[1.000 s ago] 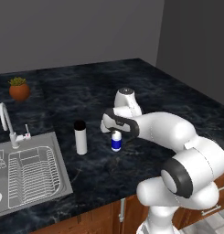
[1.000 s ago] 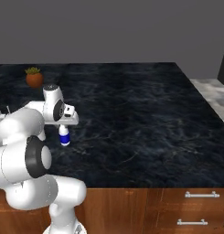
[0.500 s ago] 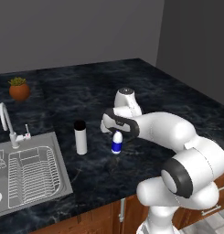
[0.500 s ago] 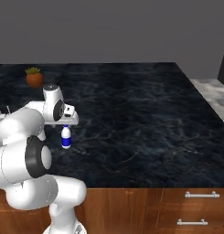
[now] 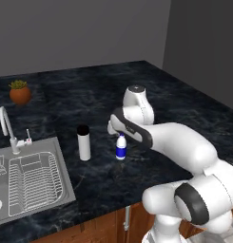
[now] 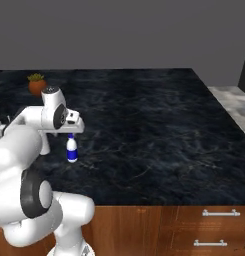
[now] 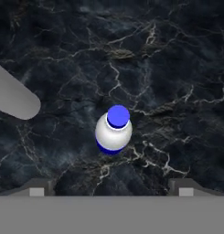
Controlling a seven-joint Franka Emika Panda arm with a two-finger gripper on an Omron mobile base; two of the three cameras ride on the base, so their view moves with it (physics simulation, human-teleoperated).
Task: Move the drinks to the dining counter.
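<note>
Hand view: small bottle (image 7: 113,133) standing free on the dining counter (image 7: 177,59), gripper (image 7: 111,192) spread wide above it, holding nothing.

From the left base view I judge two drinks delivered: the bottle (image 5: 121,146) upright at centre, the tall white cylinder (image 5: 83,143) well apart at its 9 o'clock. I see no carton here, so that likely remains.

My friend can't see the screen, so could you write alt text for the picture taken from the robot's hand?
Looking straight down, a small white bottle with a blue cap stands upright on a black marble counter with white veins. The two tips of the open pincer sit wide apart on either side, touching nothing. A blurred grey shape pokes in from the left.
</note>
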